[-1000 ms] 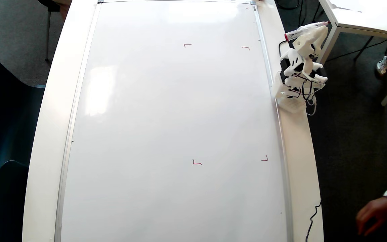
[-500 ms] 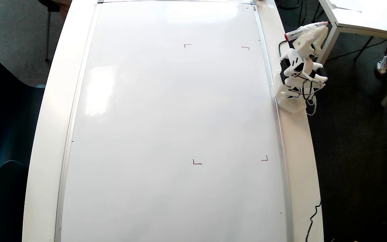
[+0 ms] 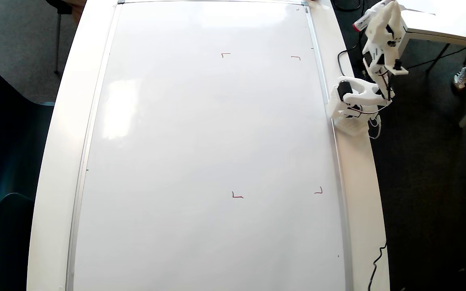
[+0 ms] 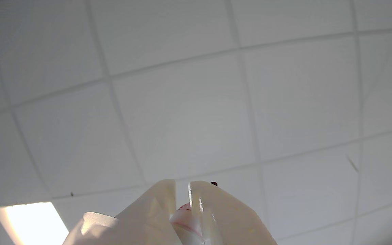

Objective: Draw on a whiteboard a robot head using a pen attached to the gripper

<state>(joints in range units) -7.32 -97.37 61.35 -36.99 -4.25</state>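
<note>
Across the left and middle of the overhead view lies the whiteboard [image 3: 176, 141] on the white bench [image 3: 55, 161], its surface bare except for four small red corner marks [image 3: 237, 196] — no robot head is drawn on it. At the bench's right edge the arm's base block [image 3: 348, 117] sits, and the arm rises from it off the board. Its gripper [image 3: 380, 12] reaches up toward the top right. In the wrist view the fingers [image 4: 216, 211] stand nearly closed around the pen [image 4: 187, 216] — ceiling tiles [image 4: 182, 112] fill the background.
</note>
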